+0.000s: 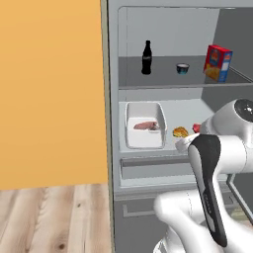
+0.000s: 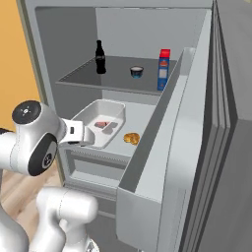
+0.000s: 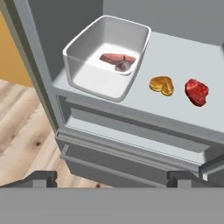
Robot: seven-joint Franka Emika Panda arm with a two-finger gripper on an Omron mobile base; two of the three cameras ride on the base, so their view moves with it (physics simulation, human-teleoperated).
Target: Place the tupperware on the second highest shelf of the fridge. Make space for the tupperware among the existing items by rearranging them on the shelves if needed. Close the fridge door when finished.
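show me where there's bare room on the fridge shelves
Dark upper shelf: wide gaps between cola bottle, small bowl and box. Pale lower shelf: tupperware takes the left; bare strip behind and in front of the orange piece and red piece.

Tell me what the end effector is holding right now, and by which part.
Nothing. The end effector is open, hanging clear in front of the tupperware.

Ahead of the claw (image 3: pixel 109 177), on the pale shelf (image 3: pixel 175 57): one clear tub (image 3: pixel 107 54) holding two food pieces, one orange piece (image 3: pixel 161 85) and one red piece (image 3: pixel 197 92) further right. On the darker shelf (image 1: pixel 168 79) above: one bottle (image 1: pixel 147 58), one bowl (image 1: pixel 183 68), one box (image 1: pixel 218 63). Two shelves counted.
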